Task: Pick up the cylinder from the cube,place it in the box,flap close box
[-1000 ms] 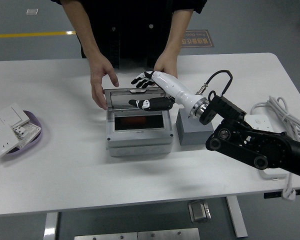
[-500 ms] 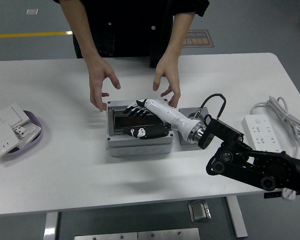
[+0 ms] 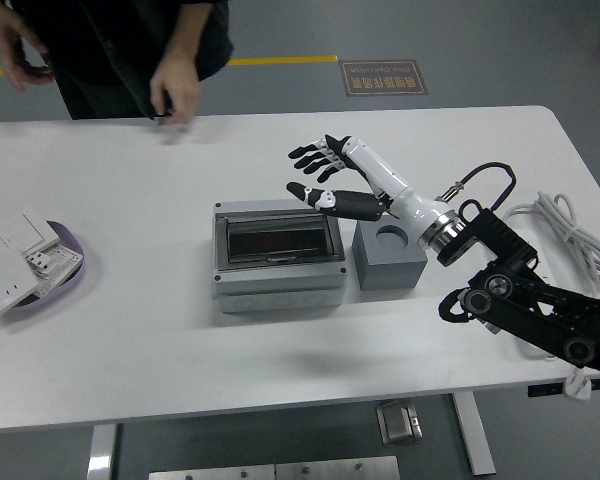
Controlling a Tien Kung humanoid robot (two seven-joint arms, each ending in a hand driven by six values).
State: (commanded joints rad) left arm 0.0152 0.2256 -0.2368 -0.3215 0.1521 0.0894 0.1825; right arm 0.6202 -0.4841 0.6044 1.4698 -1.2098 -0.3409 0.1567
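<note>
The grey box (image 3: pixel 276 262) sits mid-table with its dark see-through flap lying flat and shut over it. Just right of it stands the grey cube (image 3: pixel 388 262), whose round hole on top is empty. No cylinder shows anywhere; the tinted flap hides what lies inside the box. My right hand (image 3: pixel 302 172) hovers above the box's back right corner, fingers spread and holding nothing. It touches neither the box nor the cube. My left arm is out of the picture.
A purple dish (image 3: pixel 72 278) with white wall switches lies at the left edge. A white power strip cable (image 3: pixel 572 228) lies far right behind my right arm. A person stands at the top left, with a hand (image 3: pixel 175 95) near the table's far edge.
The flap went from raised to flat on the box under my right hand. That hand then lifted off and drew back to the right. The person's hands left the box and moved left.
</note>
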